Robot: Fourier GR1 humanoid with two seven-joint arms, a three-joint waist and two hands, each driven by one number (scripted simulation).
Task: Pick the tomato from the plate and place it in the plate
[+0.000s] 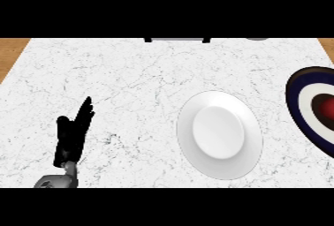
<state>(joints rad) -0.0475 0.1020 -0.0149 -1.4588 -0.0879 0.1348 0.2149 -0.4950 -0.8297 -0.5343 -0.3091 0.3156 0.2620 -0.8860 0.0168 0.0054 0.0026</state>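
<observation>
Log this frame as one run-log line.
left robot hand: open, resting lower left | right: not in view | tomato: on striped plate, right edge | white plate: centre, no tomato | phase: pre-grasp

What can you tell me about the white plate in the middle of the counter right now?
The white plate is plain and glossy, ceramic by the look of it, with a broad rim around a shallow, smooth well. It lies flat on the marble counter, right of centre, and looks taller than wide from this angle. Nothing lies in it and nothing touches it. It sits apart from the dark striped plate at the right edge, and well clear of the left hand.
</observation>
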